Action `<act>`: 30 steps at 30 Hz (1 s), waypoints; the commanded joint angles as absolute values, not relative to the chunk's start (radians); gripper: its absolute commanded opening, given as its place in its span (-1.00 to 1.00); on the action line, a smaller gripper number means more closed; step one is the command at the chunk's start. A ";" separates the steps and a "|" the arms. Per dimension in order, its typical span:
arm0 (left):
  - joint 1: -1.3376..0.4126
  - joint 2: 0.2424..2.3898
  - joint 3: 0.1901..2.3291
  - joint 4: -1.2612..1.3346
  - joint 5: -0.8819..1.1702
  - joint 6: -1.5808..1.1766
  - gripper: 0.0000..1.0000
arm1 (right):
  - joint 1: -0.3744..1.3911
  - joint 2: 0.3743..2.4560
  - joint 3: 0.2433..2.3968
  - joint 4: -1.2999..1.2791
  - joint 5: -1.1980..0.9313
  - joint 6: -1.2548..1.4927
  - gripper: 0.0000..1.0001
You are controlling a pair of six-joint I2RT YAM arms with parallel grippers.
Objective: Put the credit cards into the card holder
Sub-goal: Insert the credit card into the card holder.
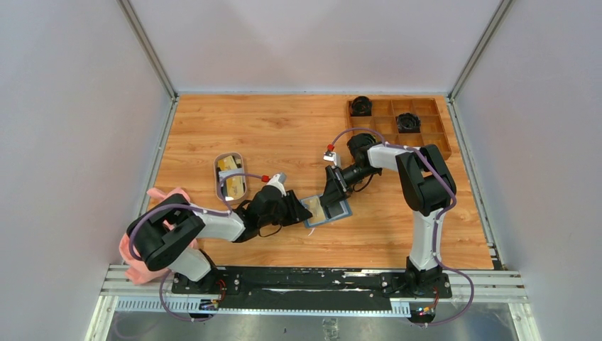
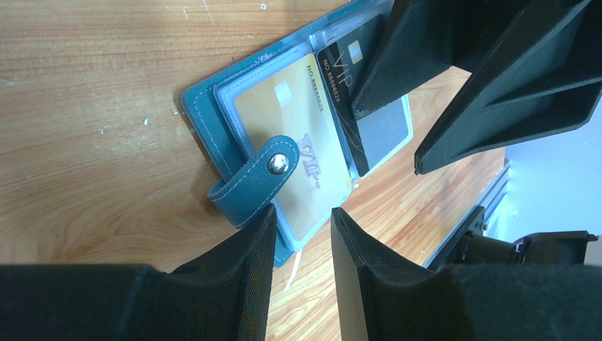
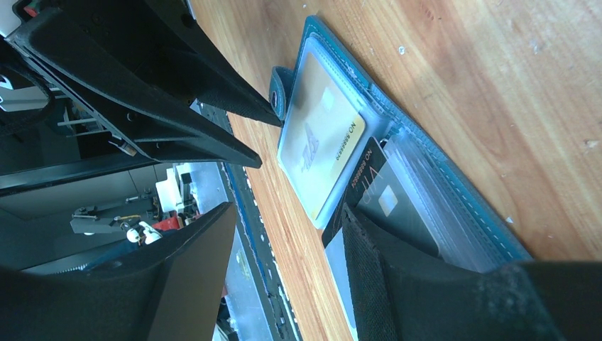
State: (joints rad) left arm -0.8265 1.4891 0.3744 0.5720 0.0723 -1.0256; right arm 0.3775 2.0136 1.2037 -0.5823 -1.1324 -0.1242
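The teal card holder (image 1: 339, 213) lies open on the table between both grippers. In the left wrist view the card holder (image 2: 202, 106) has a yellow VIP card (image 2: 284, 128) inside its clear pocket, with the snap strap (image 2: 259, 177) folded over it. A black VIP card (image 2: 341, 85) lies tilted beside it at the fold, one corner past the wallet's edge. My left gripper (image 2: 302, 210) is open and empty at the strap edge. My right gripper (image 3: 287, 213) is open, and its finger (image 3: 397, 270) rests on the black card (image 3: 373, 188). More yellowish cards (image 1: 228, 165) lie in the dish.
A white oval dish (image 1: 217, 177) stands left of the wallet. A brown wooden compartment tray (image 1: 426, 129) with two dark round objects stands at the back right. A pink cloth (image 1: 135, 252) lies at the left edge near the left arm's base.
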 commanded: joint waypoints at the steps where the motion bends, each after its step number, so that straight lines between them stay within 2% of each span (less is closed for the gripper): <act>1: -0.830 1.505 0.400 0.564 0.078 -1.022 -0.27 | 0.389 2.051 1.204 -0.584 -1.045 -0.140 0.23; 30: -0.836 1.577 0.443 0.610 0.110 -1.032 -0.28 | 0.397 2.053 1.204 -0.584 -1.041 -0.140 0.22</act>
